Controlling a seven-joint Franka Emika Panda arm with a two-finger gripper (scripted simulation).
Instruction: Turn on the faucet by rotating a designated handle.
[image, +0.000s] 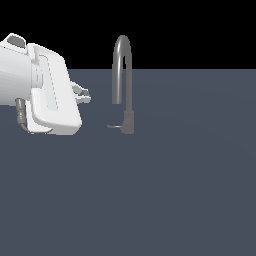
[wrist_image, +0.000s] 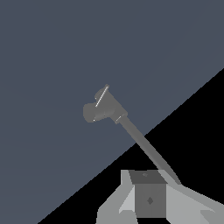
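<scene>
Handle (image: 114, 126) thin in exterior view; gripper (image: 84, 94) apart from faucet (image: 123, 75), closure unclear.

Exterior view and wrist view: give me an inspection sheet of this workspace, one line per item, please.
Surface: plain dark grey-blue floor, bare around the faucet.
Faucet: faucet stands upright, gooseneck spout above a thicker base.
Handle: handle sticks out from the base toward the exterior view's left, untouched.
Clutter: nothing seen.
Gripper: gripper sits to the exterior view's left of the spout, above the handle, clear of both; open or shut cannot be told.
Cables: a short grey one on the robot's hand.
Surroundings: black background beyond the floor.
</scene>
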